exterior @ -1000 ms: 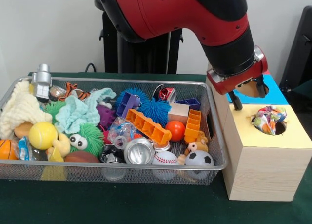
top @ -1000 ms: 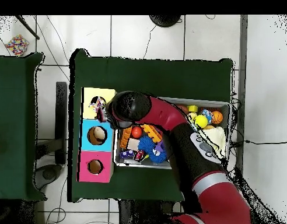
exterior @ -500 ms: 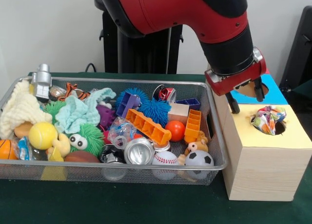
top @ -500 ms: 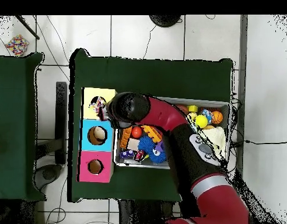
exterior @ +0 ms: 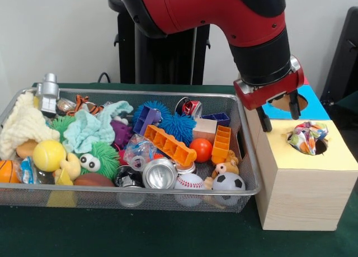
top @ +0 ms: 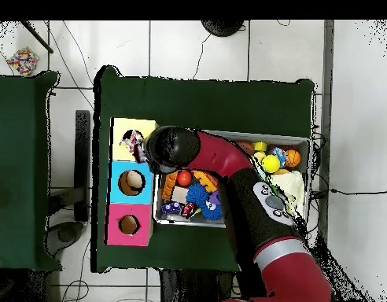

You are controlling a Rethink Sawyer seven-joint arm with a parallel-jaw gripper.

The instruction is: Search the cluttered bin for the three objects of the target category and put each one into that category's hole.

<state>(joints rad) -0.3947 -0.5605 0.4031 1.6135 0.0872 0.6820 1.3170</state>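
Observation:
A crumpled wad of white paper with coloured dots sits wedged in the round hole of the yellow-topped wooden box, sticking up above the rim. It also shows in the overhead view. My gripper hangs open and empty just above the box's left edge, left of the wad and not touching it. The silver wire-mesh bin stands left of the box, full of toys. No other dotted wad shows among them. In the overhead view my arm covers the gripper.
The bin holds a baseball, a soda can, orange blocks, a yellow ball, and mint and cream cloths. Blue-topped and pink-topped boxes adjoin the yellow one.
My gripper has shifted slightly left, away from the hole toward the bin. The wad stays in the hole.

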